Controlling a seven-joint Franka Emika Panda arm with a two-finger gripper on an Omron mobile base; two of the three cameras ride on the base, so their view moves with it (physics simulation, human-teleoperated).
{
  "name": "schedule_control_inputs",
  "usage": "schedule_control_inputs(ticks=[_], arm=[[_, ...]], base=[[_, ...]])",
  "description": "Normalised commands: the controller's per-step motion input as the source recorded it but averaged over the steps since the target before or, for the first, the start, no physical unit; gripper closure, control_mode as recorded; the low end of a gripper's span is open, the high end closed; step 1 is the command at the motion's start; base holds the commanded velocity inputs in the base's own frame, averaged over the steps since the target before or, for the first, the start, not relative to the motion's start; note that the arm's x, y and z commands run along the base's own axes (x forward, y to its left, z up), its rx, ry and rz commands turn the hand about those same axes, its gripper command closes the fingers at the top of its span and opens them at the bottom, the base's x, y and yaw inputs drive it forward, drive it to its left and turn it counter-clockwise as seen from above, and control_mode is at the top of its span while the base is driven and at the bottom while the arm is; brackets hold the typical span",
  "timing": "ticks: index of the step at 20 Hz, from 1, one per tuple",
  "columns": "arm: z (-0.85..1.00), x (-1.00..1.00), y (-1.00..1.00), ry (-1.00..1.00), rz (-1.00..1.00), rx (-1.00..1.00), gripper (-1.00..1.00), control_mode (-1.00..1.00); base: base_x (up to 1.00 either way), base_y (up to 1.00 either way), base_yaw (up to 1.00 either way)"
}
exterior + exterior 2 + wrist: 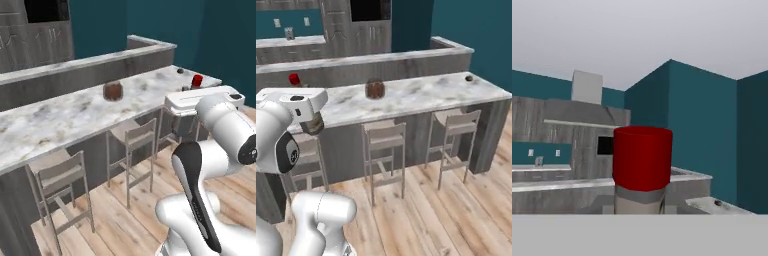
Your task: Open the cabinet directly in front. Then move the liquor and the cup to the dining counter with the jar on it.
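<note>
1. The liquor [642,167] is seen close up in the hand view, its red cap and pale neck rising just above the hand camera; in the left base view the red cap shows right behind the hand, over the dining counter [65,117].
2. The gripper [194,89] is judged to be closed narrowly on the bottle's body, since the bottle stands upright along the hand; the fingers themselves are hidden, so the grip is inferred, not seen.
3. The bottle appears to be carried above the marbled top, near the end of the counter; whether its base touches the surface cannot be told.
4. The jar [113,91] stands on the same counter, well apart from the bottle, towards the middle.
5. Risks are judged as follows: a tall narrow bottle could be tipped if released before its base is seated flat; it could be set too near the counter edge, the hand being close to it; a slip in the grip could be caused by the smooth glass.
6. Counted: one bottle, one jar, one dining counter, and three stools [385,145] along its front.
</note>
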Motion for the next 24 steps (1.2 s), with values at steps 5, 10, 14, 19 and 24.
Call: schedule_control_inputs(ticks=[5, 10, 14, 19, 24], arm=[[0.00, 0.00, 0.00, 0.00, 0.00, 0.00, 1.00, 1.00], [0.00, 0.00, 0.00, 0.00, 0.00, 0.00, 1.00, 1.00], [0.00, 0.00, 0.00, 0.00, 0.00, 0.00, 1.00, 1.00], [0.00, 0.00, 0.00, 0.00, 0.00, 0.00, 1.00, 1.00], [0.00, 0.00, 0.00, 0.00, 0.00, 0.00, 1.00, 1.00]], base=[[0.56, -0.12, 0.85], [0.46, -0.45, 0.72], [0.13, -0.53, 0.51], [0.00, -0.42, -0.02], [0.02, -0.99, -0.01]])
